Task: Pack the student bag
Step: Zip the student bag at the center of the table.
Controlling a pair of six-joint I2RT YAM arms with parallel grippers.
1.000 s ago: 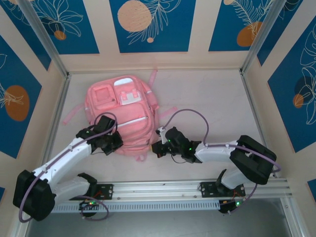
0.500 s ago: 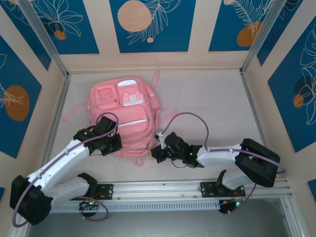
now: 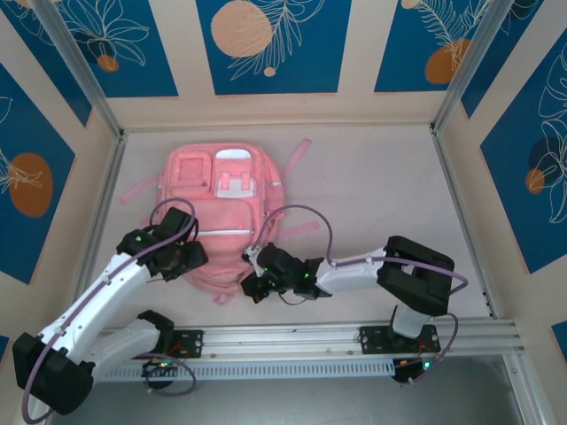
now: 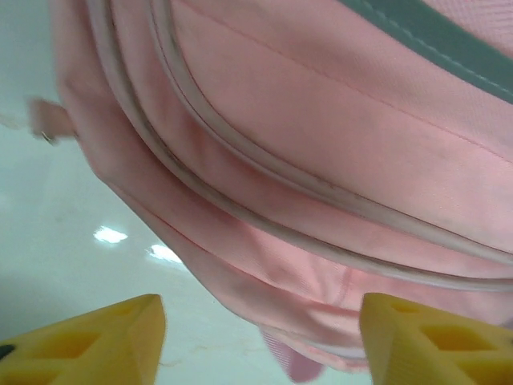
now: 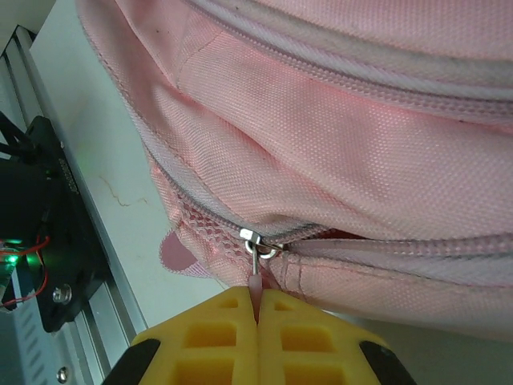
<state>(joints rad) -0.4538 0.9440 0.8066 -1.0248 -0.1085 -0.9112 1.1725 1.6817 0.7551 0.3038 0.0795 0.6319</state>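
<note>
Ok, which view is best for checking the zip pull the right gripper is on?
Right wrist: the zip pull is close up, pinched between the right gripper's shut fingers. From the top, the gripper covers that spot at the bag's near edge. Left wrist gives bag fabric and piping.

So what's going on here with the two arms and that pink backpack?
Two robot arms are working on the student bag, lying flat on the table. The right end effector is shut on a zipper pull at the bag's near edge. The left end effector stands open at the bag's near left side, holding nothing.
</note>
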